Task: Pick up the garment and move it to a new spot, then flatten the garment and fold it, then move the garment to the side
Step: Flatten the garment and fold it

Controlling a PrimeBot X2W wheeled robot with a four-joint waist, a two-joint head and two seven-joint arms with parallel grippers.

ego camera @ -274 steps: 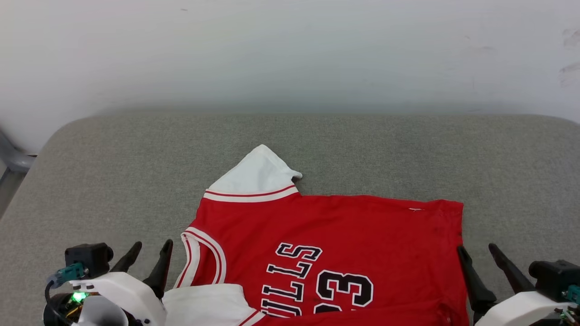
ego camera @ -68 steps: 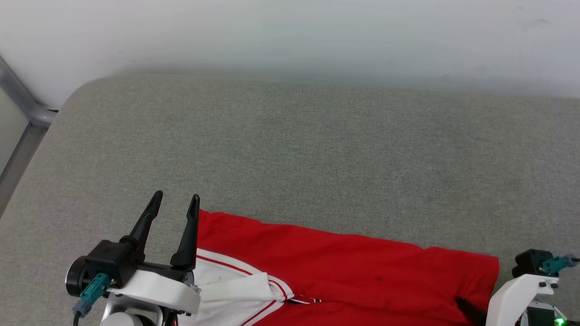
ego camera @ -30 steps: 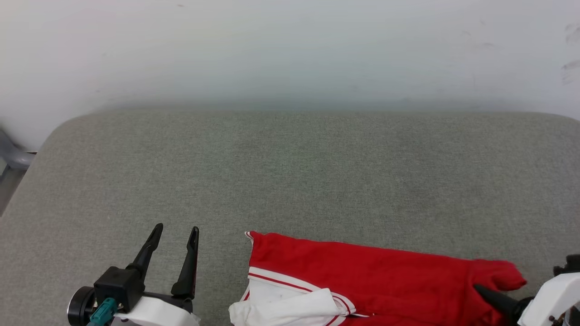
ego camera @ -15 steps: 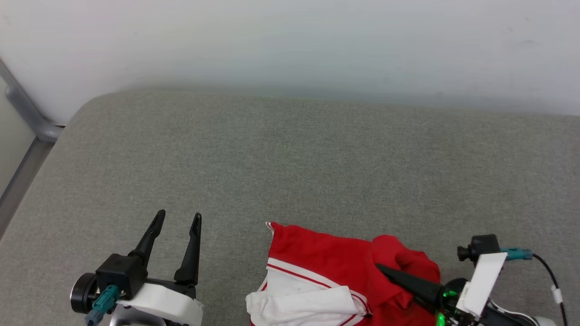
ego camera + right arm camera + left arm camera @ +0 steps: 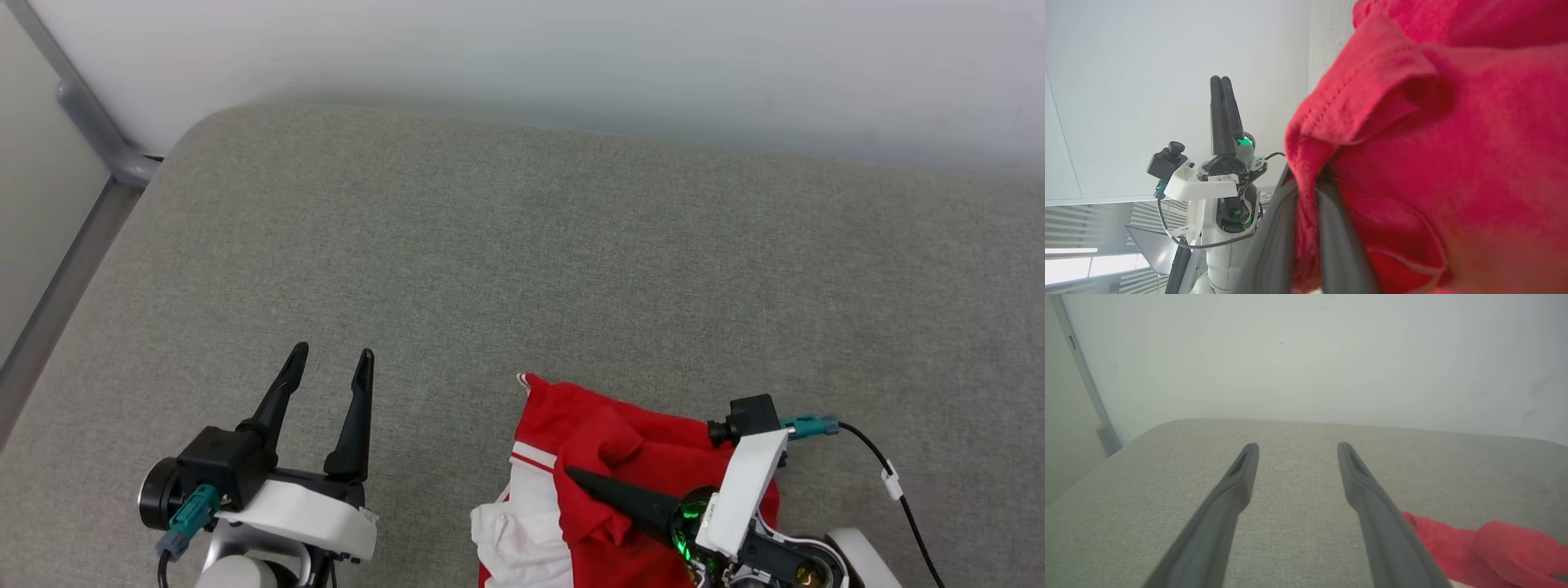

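One pinch of red cloth is all the right end effector [image 5: 575,475] has. Its long fingers are closed on a fold of the garment [image 5: 645,453], and the right wrist view shows the jersey knit puckered between them. The garment lies bunched at the near edge of the grey worktop [image 5: 522,245], in front of me and a little to the right. Its red body is heaped over itself, with a white sleeve [image 5: 522,535] spilling out on its left side. The left end effector [image 5: 335,353] hangs well apart from the cloth, jaws spread wide and holding nothing.

I judge this shirt to be light, limp and a bit slick. It has no stiffness, so whatever is not gripped will sag and drag on the rough covering. A single hold will likely let it hang like a rope and twist. For flattening I'd want two holds on a seamed edge, at the shoulders or hem corners, where the stitching gives the fingers something thicker to bite. Pinching loose mid-body cloth risks catching only one layer.
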